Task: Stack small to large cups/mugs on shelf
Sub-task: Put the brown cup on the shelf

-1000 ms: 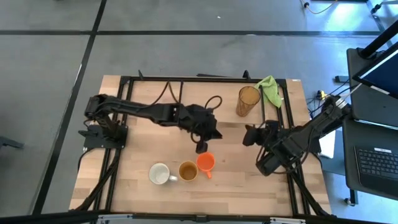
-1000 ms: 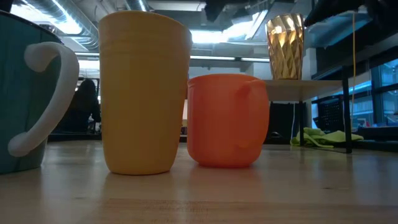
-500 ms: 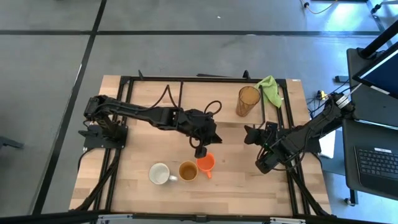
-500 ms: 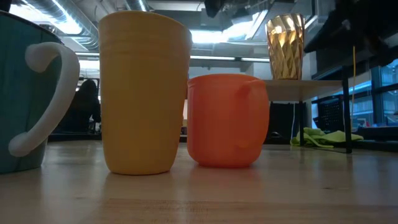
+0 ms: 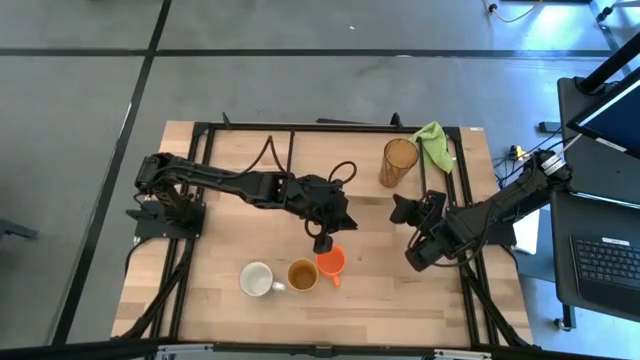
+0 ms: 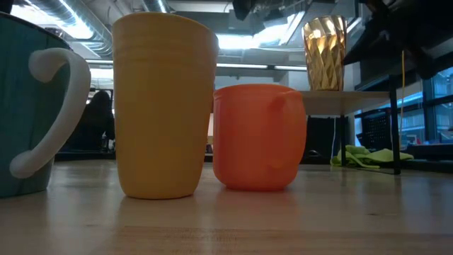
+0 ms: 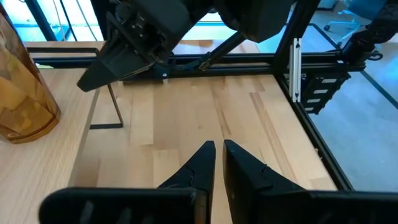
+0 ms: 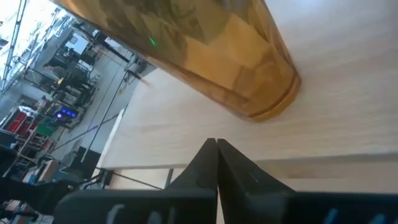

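The amber tumbler [image 5: 399,162] stands on its base on the light-wood shelf [image 6: 354,101] at the far right; it also shows in the low view [image 6: 325,53]. The white mug [image 5: 258,279], the tan-yellow mug [image 5: 302,274] and the small orange cup [image 5: 331,262] stand in a row on the table near its front. My left gripper [image 5: 322,240] is shut and empty just behind the orange cup. My right gripper [image 5: 398,212] is shut and empty, in front of the tumbler [image 8: 205,50] and pointing toward it.
A green cloth [image 5: 433,143] lies at the far right corner beside the tumbler. The shelf's thin black leg [image 7: 115,112] stands on the table at the shelf's right end. Bare wood lies to the left of the tumbler and along the near edge.
My left gripper has gone a little toward the near edge, closer to the orange cup, staying shut. My right arm has shifted slightly toward the far edge and the tumbler. The cups and the tumbler have not moved.
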You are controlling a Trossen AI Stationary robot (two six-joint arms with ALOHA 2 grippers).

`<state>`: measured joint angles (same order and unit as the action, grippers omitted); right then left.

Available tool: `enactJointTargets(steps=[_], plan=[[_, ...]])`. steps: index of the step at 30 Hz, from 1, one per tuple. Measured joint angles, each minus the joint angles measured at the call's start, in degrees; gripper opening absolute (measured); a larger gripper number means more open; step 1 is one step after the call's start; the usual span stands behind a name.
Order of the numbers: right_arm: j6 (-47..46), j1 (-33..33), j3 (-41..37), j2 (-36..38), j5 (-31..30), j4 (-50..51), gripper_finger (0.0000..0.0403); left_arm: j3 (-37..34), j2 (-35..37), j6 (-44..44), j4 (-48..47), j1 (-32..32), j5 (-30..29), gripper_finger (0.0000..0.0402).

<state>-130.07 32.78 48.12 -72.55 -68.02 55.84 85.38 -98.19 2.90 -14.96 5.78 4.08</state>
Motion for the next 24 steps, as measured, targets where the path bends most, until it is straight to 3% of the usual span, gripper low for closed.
enactJointTargets(steps=[24], plan=[[1.58,-4.74,0.02,0.02,-4.51,-1.82,0.0002,-0.04,-0.02,1.22,-0.04,0.34,1.55,0.0027]])
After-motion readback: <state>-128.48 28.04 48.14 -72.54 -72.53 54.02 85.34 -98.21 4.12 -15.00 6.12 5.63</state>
